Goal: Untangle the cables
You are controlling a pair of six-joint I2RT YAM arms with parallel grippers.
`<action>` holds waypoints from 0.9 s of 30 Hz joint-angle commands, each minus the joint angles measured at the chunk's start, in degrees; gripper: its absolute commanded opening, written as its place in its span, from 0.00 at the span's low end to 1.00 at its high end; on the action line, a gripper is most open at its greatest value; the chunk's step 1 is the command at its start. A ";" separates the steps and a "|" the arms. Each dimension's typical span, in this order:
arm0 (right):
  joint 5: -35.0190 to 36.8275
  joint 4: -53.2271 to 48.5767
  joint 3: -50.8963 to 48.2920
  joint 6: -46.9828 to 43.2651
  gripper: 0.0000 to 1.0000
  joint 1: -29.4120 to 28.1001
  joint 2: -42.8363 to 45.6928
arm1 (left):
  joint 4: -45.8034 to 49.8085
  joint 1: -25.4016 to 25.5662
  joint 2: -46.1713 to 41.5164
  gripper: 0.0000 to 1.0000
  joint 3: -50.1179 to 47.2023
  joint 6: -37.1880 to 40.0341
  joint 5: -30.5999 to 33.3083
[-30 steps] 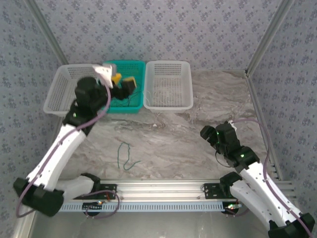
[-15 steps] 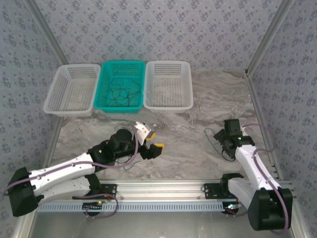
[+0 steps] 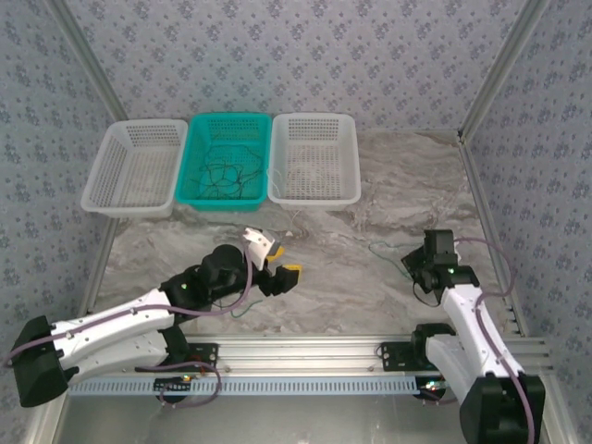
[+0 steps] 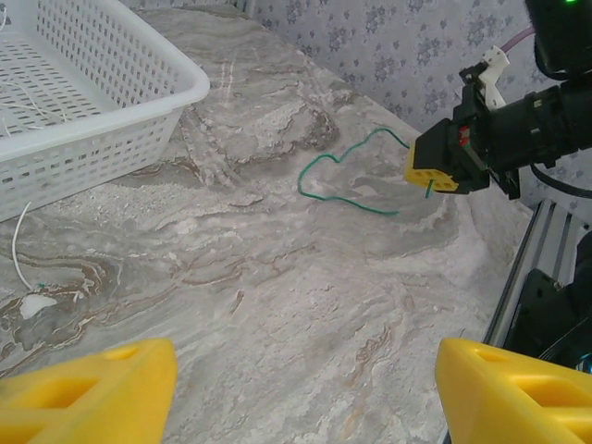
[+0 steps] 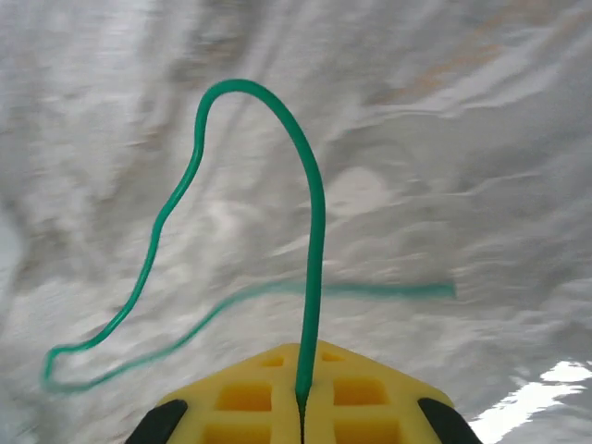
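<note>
A thin green cable [image 5: 314,213] rises from between the yellow pads of my right gripper [image 5: 302,407], which is shut on one end of it. From there it loops over the marble and trails left. In the top view this cable [image 3: 384,248] lies just left of my right gripper [image 3: 413,262] at the table's right side. The left wrist view takes in the same cable [image 4: 347,176] and gripper [image 4: 435,166]. More cables [image 3: 222,174] lie tangled in the teal basket [image 3: 229,117]. My left gripper [image 3: 283,260] hangs open and holds nothing over mid-table, its fingers [image 4: 88,393] wide apart.
Two white baskets [image 3: 129,208] [image 3: 314,201] flank the teal one at the back. A thin white wire [image 4: 18,259] lies on the marble before the right-hand white basket [image 4: 92,120]. Aluminium rails run along the table's near and side edges.
My right gripper has closed on the green cable's end and shifted slightly right. My left arm swung from the teal basket down to mid-table and stays open.
</note>
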State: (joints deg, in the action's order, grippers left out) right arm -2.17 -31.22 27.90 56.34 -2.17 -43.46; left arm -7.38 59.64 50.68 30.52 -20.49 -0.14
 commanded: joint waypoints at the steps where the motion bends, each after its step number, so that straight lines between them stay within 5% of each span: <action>1: -8.25 5.22 4.14 -0.52 0.00 -3.16 4.55 | -4.83 0.30 -0.16 0.74 -0.12 -2.84 0.01; 6: -10.27 11.43 7.24 4.09 0.00 -11.28 5.63 | -9.09 0.30 2.69 0.74 0.10 -2.59 -2.48; 14: -3.42 15.91 13.24 12.13 0.00 -23.64 0.98 | -24.04 0.33 14.95 0.74 1.57 -1.22 -7.61; 27: 0.08 18.58 20.10 13.38 0.00 -33.87 -4.58 | -62.30 0.00 40.04 0.75 4.02 14.68 7.55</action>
State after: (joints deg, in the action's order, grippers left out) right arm -3.90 -14.00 45.39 69.28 -34.79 -47.81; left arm -53.10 59.75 87.46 33.08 -10.24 3.64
